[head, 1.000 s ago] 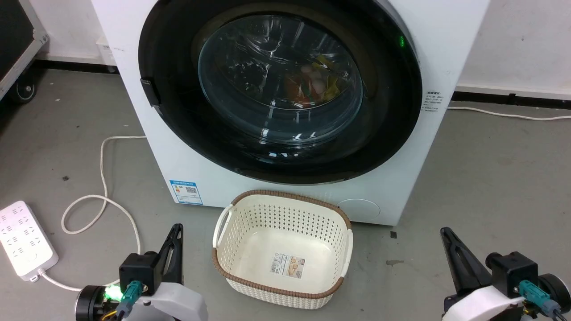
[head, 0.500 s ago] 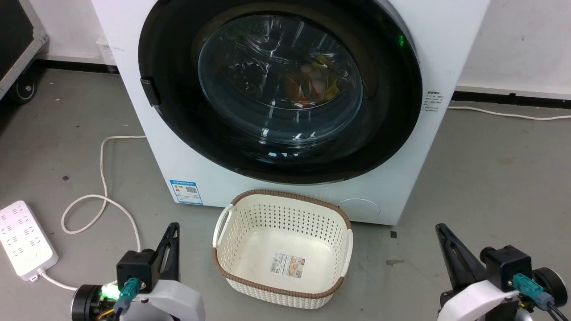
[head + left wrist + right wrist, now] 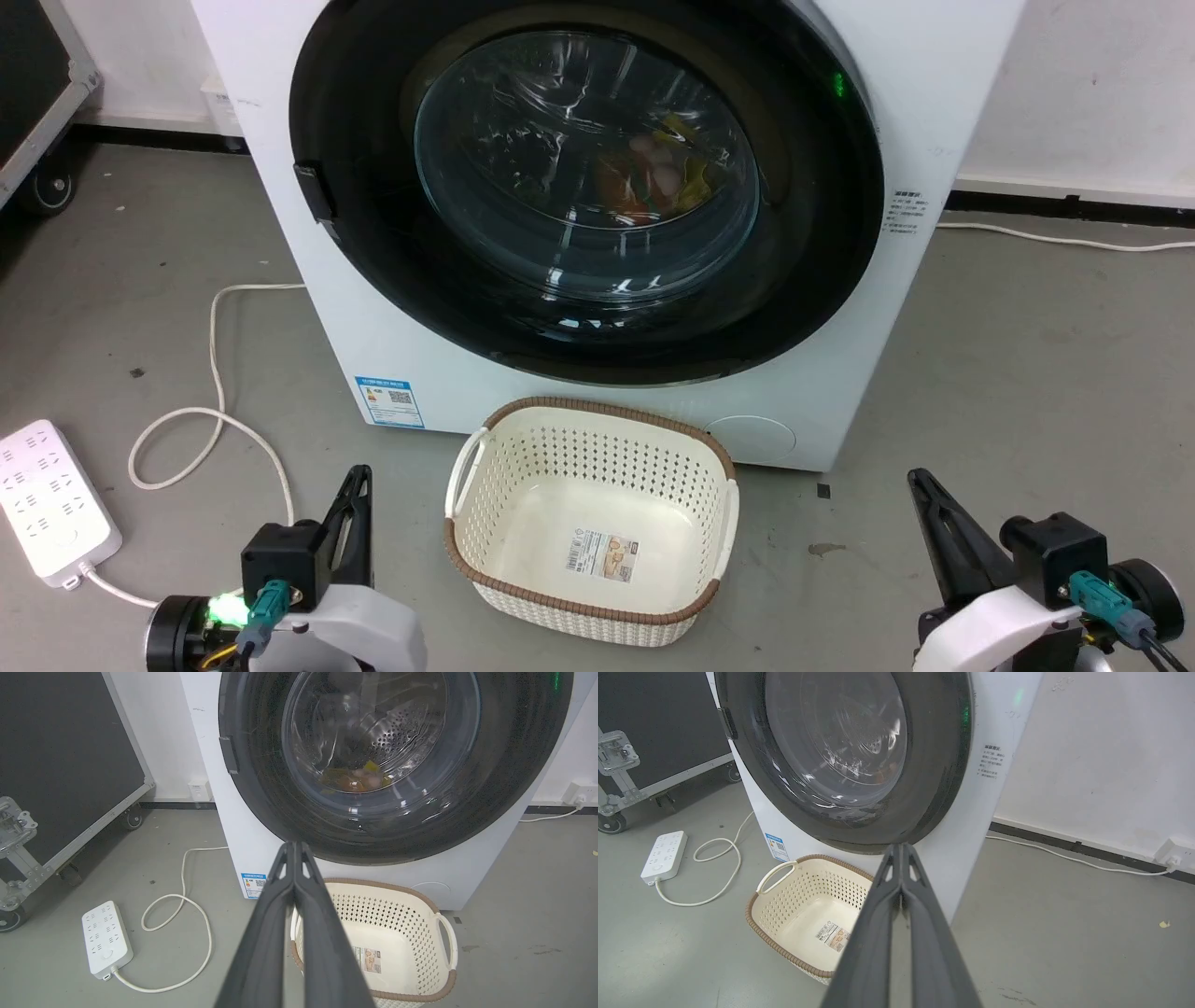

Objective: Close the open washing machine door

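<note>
Evidently the washing machine door (image 3: pixel 588 177) sits just behind and above the basket (image 3: pixel 597 404), its wide glossy black rim lying flush against the white front of the machine with no gap that we can see from any of our three views. We judge it to be swung fully home, though we cannot tell whether the latch has caught. Our left gripper (image 3: pixel 358 471) hovers low to the left of the basket, fingers pressed together and holding nothing. Our right gripper (image 3: pixel 917 476) hovers well to the right of the basket, likewise pinched together and empty. Neither touches the door. We take the door to be a rigid, fairly heavy thing that swings as one piece on its hinge, which we cannot see. The polished rim looks slippery, so a pinch would likely slide off. A flat push with closed fingers suits it better. The bulging clear window, through which we see some coloured items (image 3: pixel 658 177) in the drum, is glass, and we would keep hard fingertips off it. If a firmer press is needed, we would place it on the black rim beside the small black tab (image 3: pixel 316 191), up and to the left of the basket, which we judge to be the latch side.
</note>
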